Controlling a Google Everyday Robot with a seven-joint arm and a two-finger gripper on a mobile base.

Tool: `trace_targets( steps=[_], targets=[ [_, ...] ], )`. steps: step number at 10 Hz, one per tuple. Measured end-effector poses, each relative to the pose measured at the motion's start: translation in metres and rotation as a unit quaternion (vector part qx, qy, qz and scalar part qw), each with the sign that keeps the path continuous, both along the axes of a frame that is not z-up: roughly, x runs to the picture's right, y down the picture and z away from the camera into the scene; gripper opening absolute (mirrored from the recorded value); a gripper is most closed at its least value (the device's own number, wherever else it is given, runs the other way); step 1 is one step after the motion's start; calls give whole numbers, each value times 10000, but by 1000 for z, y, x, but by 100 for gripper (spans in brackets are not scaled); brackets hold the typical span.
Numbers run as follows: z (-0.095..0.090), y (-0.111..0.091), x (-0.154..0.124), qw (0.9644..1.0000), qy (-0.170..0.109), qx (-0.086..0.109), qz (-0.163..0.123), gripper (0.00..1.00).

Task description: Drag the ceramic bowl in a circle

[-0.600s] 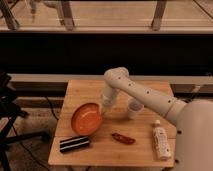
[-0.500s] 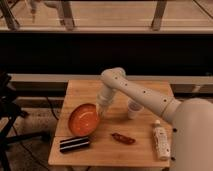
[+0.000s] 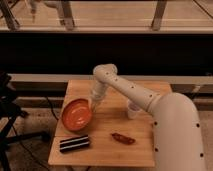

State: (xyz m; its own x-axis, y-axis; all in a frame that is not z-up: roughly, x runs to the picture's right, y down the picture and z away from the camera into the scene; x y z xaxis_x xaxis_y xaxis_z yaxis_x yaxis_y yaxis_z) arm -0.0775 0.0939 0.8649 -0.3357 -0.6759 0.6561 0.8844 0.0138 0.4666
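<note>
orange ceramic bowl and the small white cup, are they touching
Apart. The camera view shows bare wooden tabletop between the orange ceramic bowl and the small white cup; the hand is at the bowl's cup-side rim.

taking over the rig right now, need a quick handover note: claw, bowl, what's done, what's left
Claw: low at the right rim of the bowl; whether it grips the rim cannot be told.
Bowl: tipped, its right rim raised, over the left half of the table, close to the left edge. The cup stands apart to its right, and a black block lies just in front of it.
Done: the bowl has slid a little to the left in the last half second, so the drag is under way.
Left: probably most of the circle. Keep the path off the block and the table's left edge.
</note>
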Motion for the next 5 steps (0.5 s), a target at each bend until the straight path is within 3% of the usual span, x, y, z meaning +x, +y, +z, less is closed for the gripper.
trace_targets(
  steps=[2,5],
  targets=[
    [21,-14,0,9993,292,-4,223,2],
    [41,-30,20,9929,927,-32,743,2]
  ],
)
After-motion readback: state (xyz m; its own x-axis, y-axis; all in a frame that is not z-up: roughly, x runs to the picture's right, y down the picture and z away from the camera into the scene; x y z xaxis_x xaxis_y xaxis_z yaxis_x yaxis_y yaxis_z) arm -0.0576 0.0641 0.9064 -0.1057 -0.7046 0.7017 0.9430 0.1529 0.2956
